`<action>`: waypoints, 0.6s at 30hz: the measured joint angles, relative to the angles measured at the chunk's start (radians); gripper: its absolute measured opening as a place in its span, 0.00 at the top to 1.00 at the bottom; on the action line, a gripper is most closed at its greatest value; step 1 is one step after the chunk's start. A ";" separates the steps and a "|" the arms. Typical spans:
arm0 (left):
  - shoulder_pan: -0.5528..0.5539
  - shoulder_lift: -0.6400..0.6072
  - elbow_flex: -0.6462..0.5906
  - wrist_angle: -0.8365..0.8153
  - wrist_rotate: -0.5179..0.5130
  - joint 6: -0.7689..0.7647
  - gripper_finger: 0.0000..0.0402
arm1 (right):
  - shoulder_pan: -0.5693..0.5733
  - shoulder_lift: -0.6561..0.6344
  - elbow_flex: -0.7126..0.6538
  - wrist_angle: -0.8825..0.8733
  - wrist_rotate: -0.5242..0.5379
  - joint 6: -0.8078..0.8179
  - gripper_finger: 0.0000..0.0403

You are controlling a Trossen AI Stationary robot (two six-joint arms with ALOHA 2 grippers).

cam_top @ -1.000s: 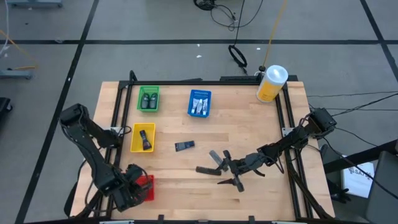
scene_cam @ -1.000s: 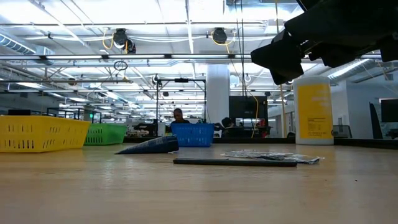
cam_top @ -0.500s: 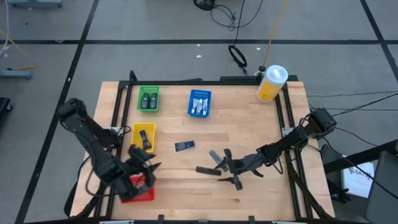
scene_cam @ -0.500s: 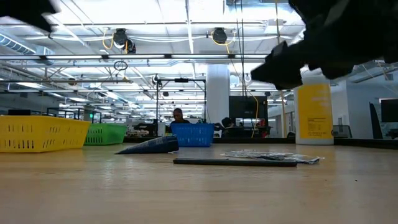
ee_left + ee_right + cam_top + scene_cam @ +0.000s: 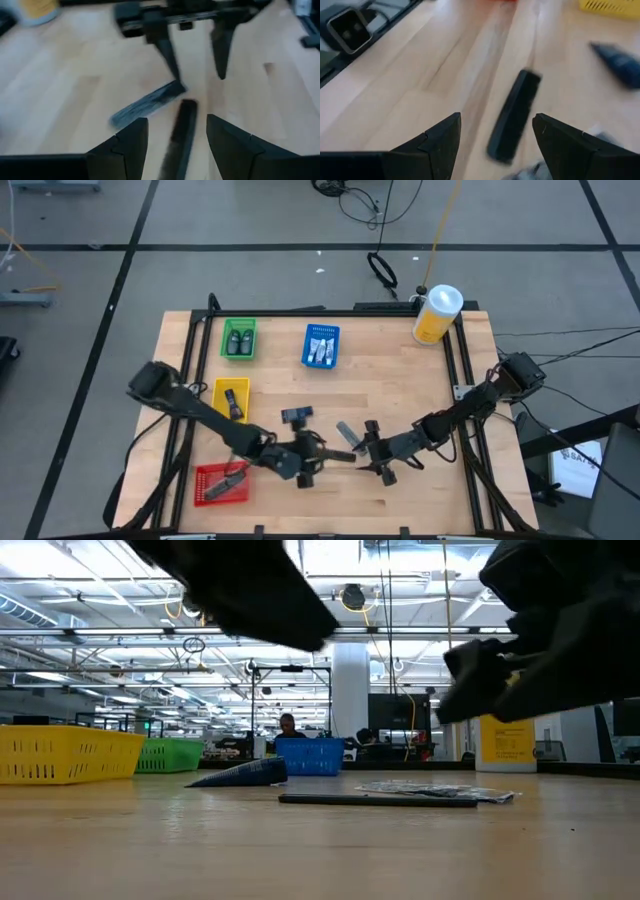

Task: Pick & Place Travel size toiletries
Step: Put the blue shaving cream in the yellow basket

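left gripper (image 5: 177, 137) wide, empty, at 9 o'clock of long flat black stick-shaped toiletry (image 5: 336, 454) | right gripper (image 5: 495, 145) wide, empty, at 3 o'clock | wooden table (image 5: 400, 380)

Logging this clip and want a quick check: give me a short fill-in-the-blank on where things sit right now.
1. The two dark bottles lie in the ____ tray.
2. The big yellow canister has a ____ lid.
3. Both hands, left and right, face a flat ____ stick on the table.

Missing words: green; white; black
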 joint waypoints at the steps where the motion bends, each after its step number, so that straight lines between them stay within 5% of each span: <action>1: 0.012 0.031 0.000 0.058 0.025 0.042 0.50 | 0.011 0.000 0.000 -0.012 0.000 0.023 0.40; 5: 0.044 0.127 0.000 0.184 0.040 0.141 0.50 | 0.064 0.005 -0.001 -0.034 0.001 0.060 0.40; 8: 0.058 0.146 0.000 0.153 -0.040 0.096 0.50 | 0.093 0.008 -0.001 -0.031 0.004 0.039 0.40; 13: 0.084 0.112 -0.001 -0.082 -0.185 -0.141 0.50 | 0.100 0.007 -0.001 -0.018 0.007 0.026 0.40; 18: 0.128 0.097 -0.001 -0.331 -0.183 -0.369 0.50 | 0.100 0.007 -0.001 -0.019 0.007 0.026 0.40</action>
